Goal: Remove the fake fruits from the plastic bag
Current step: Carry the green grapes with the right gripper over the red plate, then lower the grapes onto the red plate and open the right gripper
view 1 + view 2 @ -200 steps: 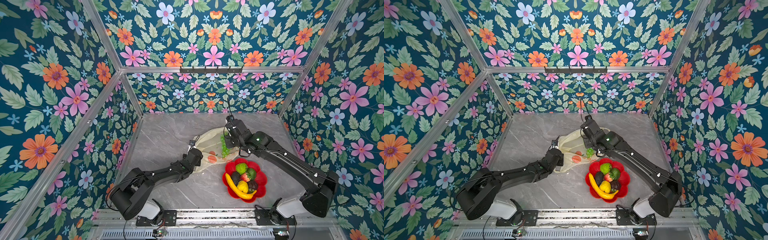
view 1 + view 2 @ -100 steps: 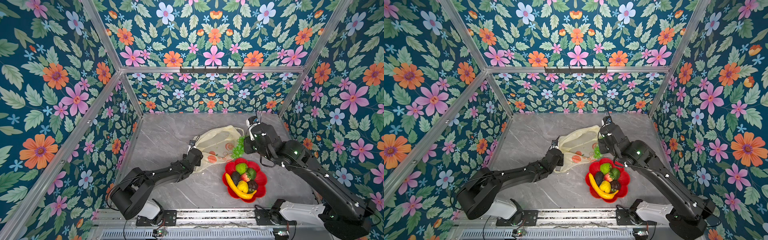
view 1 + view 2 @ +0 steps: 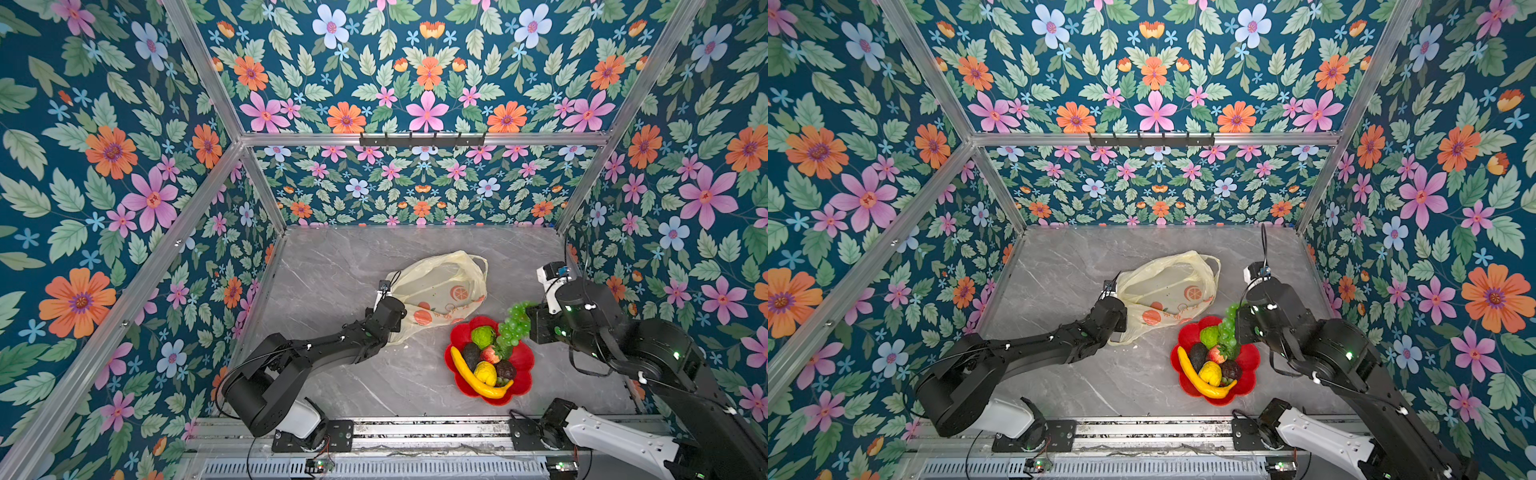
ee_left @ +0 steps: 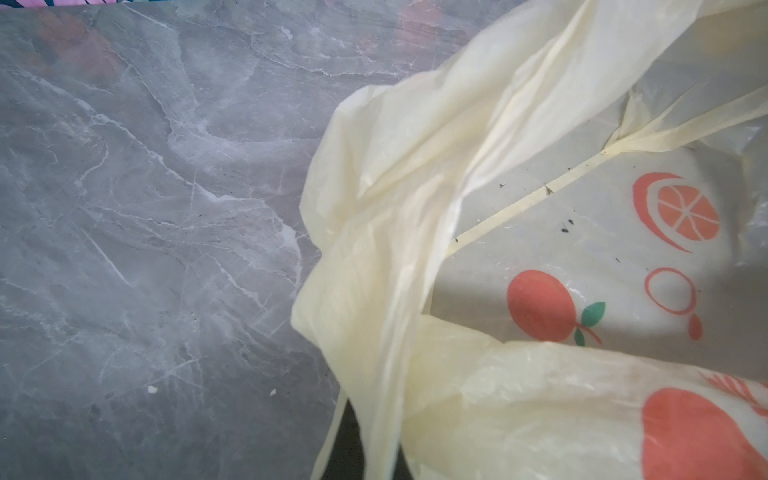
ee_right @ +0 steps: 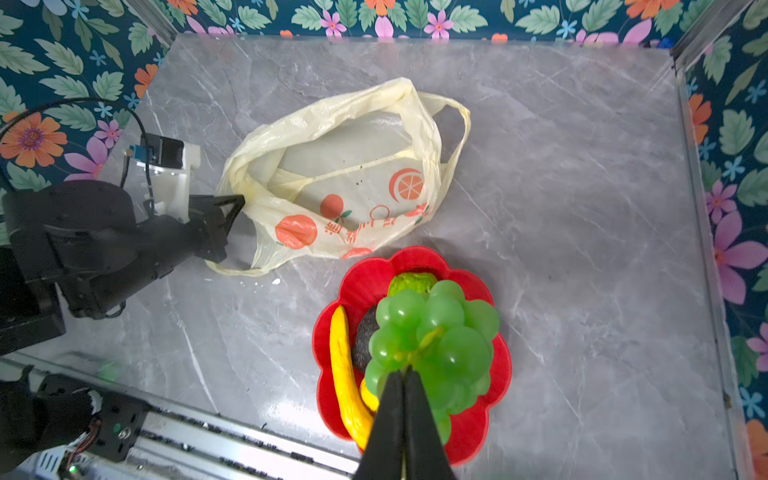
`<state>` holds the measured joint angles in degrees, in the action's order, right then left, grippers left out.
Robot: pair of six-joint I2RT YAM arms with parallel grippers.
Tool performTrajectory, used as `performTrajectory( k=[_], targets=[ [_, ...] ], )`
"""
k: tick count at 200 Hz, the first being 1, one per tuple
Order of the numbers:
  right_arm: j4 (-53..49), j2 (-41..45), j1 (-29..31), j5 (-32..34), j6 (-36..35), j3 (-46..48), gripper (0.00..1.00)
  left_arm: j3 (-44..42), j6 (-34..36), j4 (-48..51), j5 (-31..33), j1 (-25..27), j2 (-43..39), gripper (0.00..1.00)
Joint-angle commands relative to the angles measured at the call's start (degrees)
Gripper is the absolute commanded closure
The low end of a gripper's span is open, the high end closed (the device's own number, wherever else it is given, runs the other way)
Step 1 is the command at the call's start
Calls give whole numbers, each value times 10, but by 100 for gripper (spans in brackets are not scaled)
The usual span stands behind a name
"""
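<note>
The cream-yellow plastic bag lies slack on the grey marble floor with its mouth open. Only flat orange prints show inside it. My left gripper is shut on the bag's near edge, and the film drapes down over its jaws. My right gripper is shut on the stem of the green grape bunch and holds it above the red dish. In the dish lie a banana, a lemon, a green bumpy fruit, dark avocados and a strawberry.
Floral walls with aluminium posts close in the floor on three sides. A metal rail carrying both arm bases runs along the front edge. A black hook bar hangs on the back wall. Bare marble lies left of and behind the bag.
My right gripper drew the grape bunch out of the bag's mouth and carried it right and forward to above the red dish. The left arm kept its grip and place.
</note>
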<state>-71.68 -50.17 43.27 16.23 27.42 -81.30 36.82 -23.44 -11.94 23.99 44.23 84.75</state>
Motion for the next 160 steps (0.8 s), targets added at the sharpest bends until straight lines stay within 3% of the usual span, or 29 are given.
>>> performTrajectory(
  k=[1, 87, 160],
  targets=[
    [-54, 18, 0, -26, 43, 4, 100, 4, 5, 6, 9, -1, 2, 95],
    [-95, 77, 0, -72, 105, 101, 100, 8, 6, 5, 14, -1, 15, 95],
    [-58, 51, 0, -41, 174, 192, 100, 13, 5, 3, 8, -1, 29, 95]
  ],
)
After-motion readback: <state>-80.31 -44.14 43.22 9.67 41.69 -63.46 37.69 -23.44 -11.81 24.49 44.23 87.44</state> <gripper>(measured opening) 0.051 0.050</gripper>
